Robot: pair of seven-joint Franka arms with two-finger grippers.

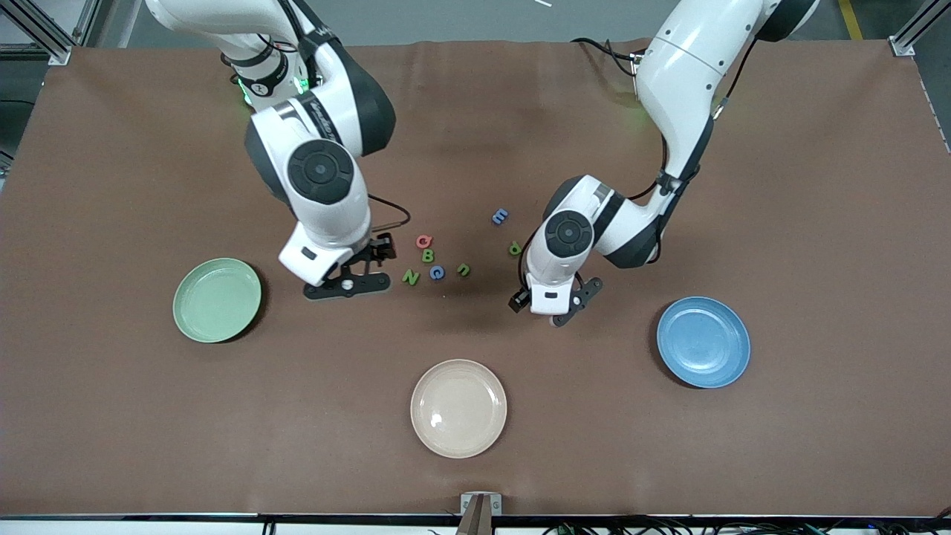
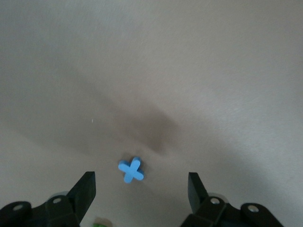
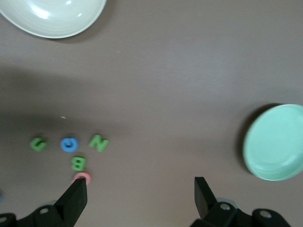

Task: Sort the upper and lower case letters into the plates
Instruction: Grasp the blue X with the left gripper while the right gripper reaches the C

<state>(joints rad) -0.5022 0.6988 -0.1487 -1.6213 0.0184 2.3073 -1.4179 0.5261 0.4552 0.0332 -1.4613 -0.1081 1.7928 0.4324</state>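
Note:
Several small letters lie mid-table: red (image 1: pixel 424 241), green B (image 1: pixel 428 255), green N (image 1: pixel 410 277), a blue one (image 1: pixel 437 273), green n (image 1: pixel 463 269), blue m (image 1: pixel 500 216) and green p (image 1: pixel 515 248). My left gripper (image 1: pixel 551 302) hangs low and open over a blue x (image 2: pixel 131 170), which lies just ahead of its fingers (image 2: pixel 87 187); the front view hides that x. My right gripper (image 1: pixel 377 251) is open and empty beside the cluster, between it and the mint green plate (image 1: pixel 217 299). The blue plate (image 1: pixel 703 342) sits toward the left arm's end. Both plates are empty.
A cream-beige plate (image 1: pixel 458 408) lies nearer the front camera than the letters, also empty. Brown cloth (image 1: pixel 817 223) covers the table. In the right wrist view the mint plate (image 3: pixel 277 142) and the cream plate (image 3: pixel 52 16) show, with the red letter (image 3: pixel 81 178) by one finger.

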